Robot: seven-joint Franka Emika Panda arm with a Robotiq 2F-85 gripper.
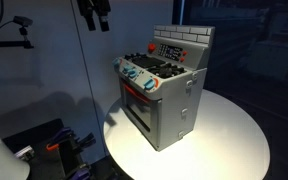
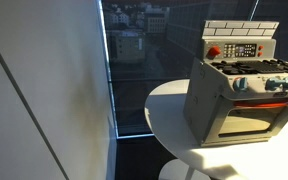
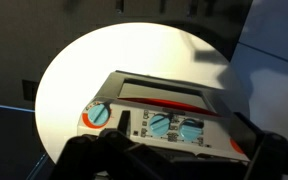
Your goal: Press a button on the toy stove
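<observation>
Silver-grey and boxy, the small toy stove [image 1: 169,95] stands upright on a round white table [image 1: 229,130], and both exterior views show it there. Its white brick-pattern back panel [image 1: 182,38] rises behind the black burners [image 1: 160,66]. Below that panel a strip of small keys [image 2: 246,50] runs across, with a round red button [image 2: 213,52] at one end. A red trim line crosses the front above the windowed oven door [image 2: 250,118], and the blue-teal knobs [image 3: 160,125] sit in a row along the front edge.

My gripper [image 1: 94,22] hangs at the top of an exterior view, well above the stove and off to the side of it, touching nothing. In the wrist view I look down on the stove's front edge and knobs, with the bright table top spreading out behind it. My dark fingers [image 3: 84,160] show at the two lower corners of that view, set wide apart, so the jaws stand spread and there is nothing held between them.

A small black camera on a stand [image 1: 22,22] is mounted near the gripper in an exterior view. Beside the table a tall window [image 2: 134,45] shows city buildings, and a plain white wall panel [image 2: 44,100] stands next to it.
</observation>
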